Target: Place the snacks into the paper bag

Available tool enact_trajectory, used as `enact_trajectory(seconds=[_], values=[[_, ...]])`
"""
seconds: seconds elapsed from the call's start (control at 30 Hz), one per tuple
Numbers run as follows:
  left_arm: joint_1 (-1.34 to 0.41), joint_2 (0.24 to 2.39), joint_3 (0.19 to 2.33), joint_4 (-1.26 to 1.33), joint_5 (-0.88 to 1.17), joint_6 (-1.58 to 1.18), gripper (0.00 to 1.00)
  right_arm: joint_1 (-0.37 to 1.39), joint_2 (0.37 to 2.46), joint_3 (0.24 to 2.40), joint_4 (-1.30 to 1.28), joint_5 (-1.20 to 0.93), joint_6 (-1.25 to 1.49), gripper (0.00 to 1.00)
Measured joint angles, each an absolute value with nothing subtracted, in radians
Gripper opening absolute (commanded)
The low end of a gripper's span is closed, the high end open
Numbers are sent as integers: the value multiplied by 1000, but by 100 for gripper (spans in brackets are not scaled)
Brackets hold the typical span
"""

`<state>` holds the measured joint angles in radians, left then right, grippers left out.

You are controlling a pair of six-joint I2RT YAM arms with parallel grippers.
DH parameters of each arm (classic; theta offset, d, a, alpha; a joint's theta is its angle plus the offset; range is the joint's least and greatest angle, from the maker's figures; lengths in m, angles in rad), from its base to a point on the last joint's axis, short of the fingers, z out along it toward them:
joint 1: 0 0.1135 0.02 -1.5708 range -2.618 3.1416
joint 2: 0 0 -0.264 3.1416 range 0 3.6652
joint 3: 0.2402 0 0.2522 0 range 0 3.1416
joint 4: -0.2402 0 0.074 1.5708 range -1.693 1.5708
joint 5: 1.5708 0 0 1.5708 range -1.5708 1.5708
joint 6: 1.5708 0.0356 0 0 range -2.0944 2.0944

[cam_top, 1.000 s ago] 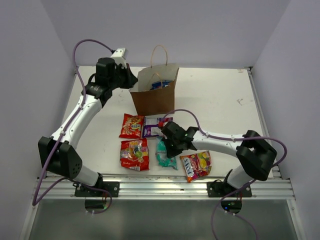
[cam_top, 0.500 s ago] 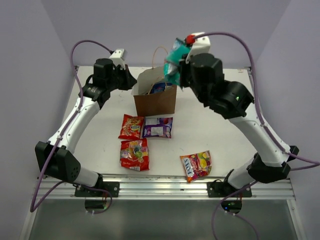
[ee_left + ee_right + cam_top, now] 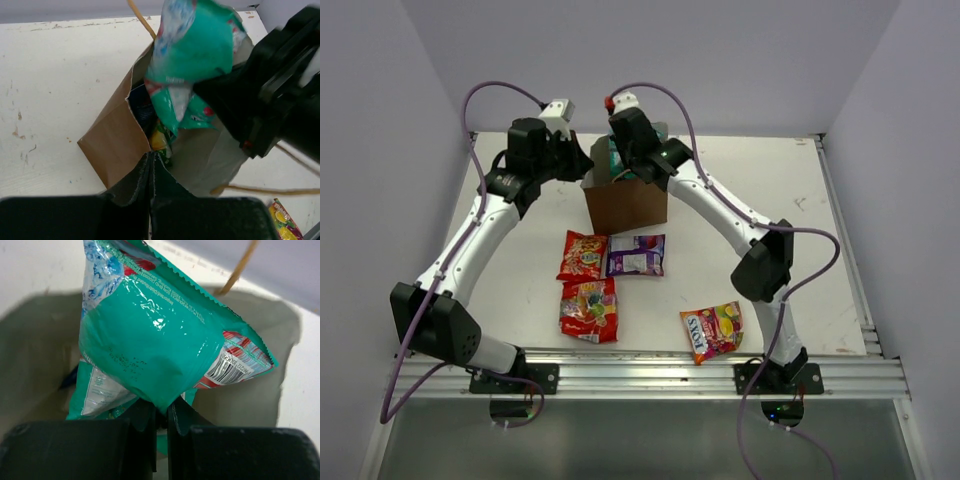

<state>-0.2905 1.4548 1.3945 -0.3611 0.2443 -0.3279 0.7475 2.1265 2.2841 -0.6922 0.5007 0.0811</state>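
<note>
A: State of the right claw point(image 3: 161, 416)?
B: Nearly closed, pinching the middle of a teal glossy snack packet point(image 3: 150, 340); poised over the open mouth of the brown kraft paper bag point(image 3: 628, 205).
A: And the left claw point(image 3: 151, 162)?
B: Clamped fully onto the near rim of the bag; judged to be keeping the mouth open and the bag upright on the white tabletop point(image 3: 780, 180).
A: Lie of the packet from its claw?
B: Folded across the fingertips, one part sticking up, the other hanging down into the bag; lower end level with the rim or just inside, hard to say which; no wall in the way.
A: Already inside?
B: At least 1 dark blue packet point(image 3: 142, 107); something yellow-green beneath it.
A: Left outside?
B: 4 on the tabletop in front of the bag: a small red packet point(image 3: 583, 253); a purple packet point(image 3: 637, 255) just beside it; a larger red packet point(image 3: 588, 308); a yellow-and-red packet point(image 3: 712, 330) nearer the right arm's base.
A: Next call?
B: Probably a release right here; straight drop, no sideways shift needed; roughly halfway through the job.
</note>
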Motion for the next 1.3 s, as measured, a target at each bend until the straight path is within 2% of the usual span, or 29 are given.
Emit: enact_trajectory(seconds=[0.03, 0.07, 0.17, 0.2, 0.27, 0.47, 0.6, 0.7, 0.97, 1.3], values=[[-290, 1455, 1394, -361, 243, -328, 0, 748, 2120, 2241, -694, 494, 82, 0], [-290, 1455, 1394, -359, 240, -326, 0, 749, 2110, 2207, -696, 485, 84, 10], [-290, 1455, 1394, -356, 229, -325, 0, 750, 2077, 2142, -705, 471, 99, 48], [-291, 1455, 1394, -353, 222, -323, 0, 750, 2065, 2139, -708, 469, 105, 72], [-291, 1456, 1394, -353, 204, -321, 0, 750, 2025, 2139, -713, 467, 110, 80], [-290, 1475, 1398, -342, 151, -318, 0, 757, 1772, 2107, -713, 482, 129, 84], [-290, 1496, 1399, -329, 142, -318, 0, 761, 1475, 1876, -701, 479, 170, 83], [-290, 1507, 1399, -330, 141, -318, 0, 765, 1325, 1665, -772, 457, 246, 82], [-290, 1513, 1399, -330, 146, -318, 0, 831, 1272, 1119, -1025, 300, 528, 81], [-289, 1538, 1399, -329, 169, -319, 0, 887, 1060, 777, -1031, 86, 778, 81]])
